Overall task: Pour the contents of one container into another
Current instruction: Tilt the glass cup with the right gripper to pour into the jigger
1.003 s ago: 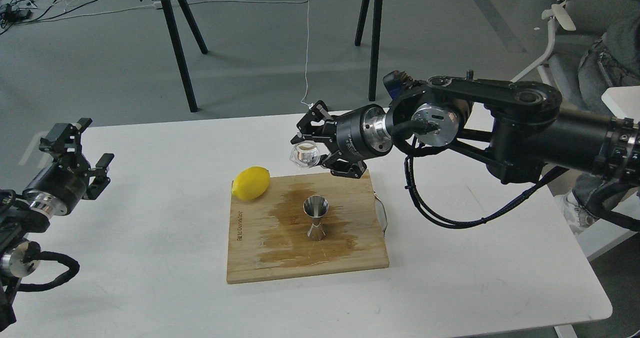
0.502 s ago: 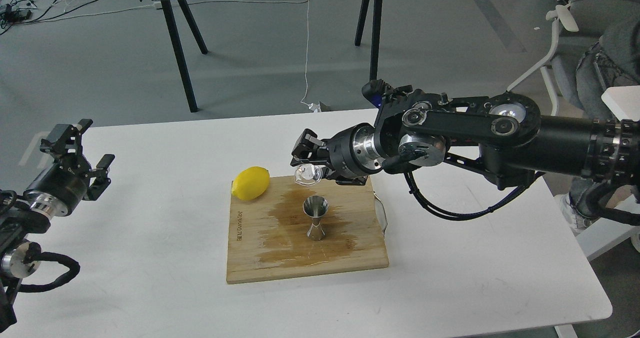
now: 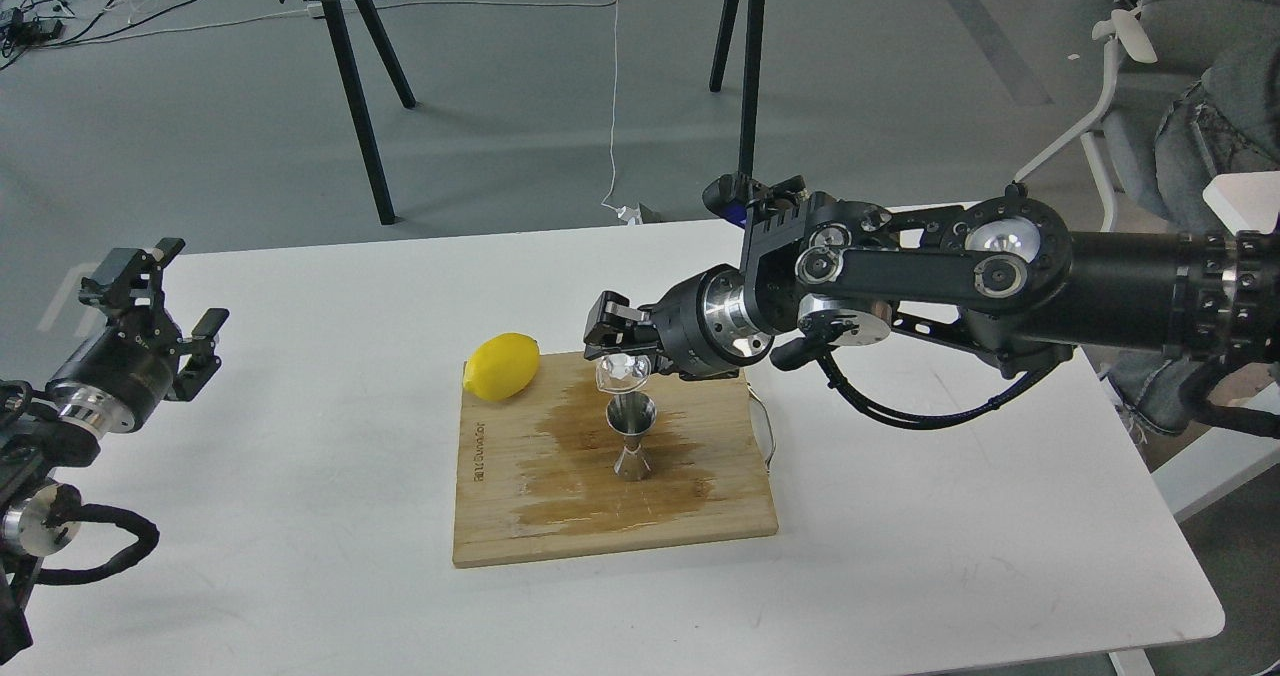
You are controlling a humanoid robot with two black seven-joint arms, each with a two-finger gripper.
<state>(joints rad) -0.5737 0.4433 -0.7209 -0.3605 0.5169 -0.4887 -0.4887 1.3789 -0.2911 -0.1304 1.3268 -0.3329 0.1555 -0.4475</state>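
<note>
My right gripper (image 3: 620, 356) is shut on the tiny clear cup (image 3: 621, 372), which is tipped mouth-down right over the top cone of the steel jigger (image 3: 632, 438). The jigger stands upright in the middle of the wooden cutting board (image 3: 560, 526), on a dark wet stain. No stream of liquid can be made out between cup and jigger. My left gripper (image 3: 150, 301) hovers open at the far left of the table, well away from the board, with nothing between its fingers.
A yellow lemon (image 3: 502, 365) lies at the board's back left corner. The board sits on a white table (image 3: 300, 476). A black-legged table (image 3: 380, 86) stands on the floor behind, and a chair (image 3: 1130, 76) is at the right.
My right gripper has come down and slightly right with the cup, rolling it from sideways to mouth-down above the jigger. The left arm has stayed put.
</note>
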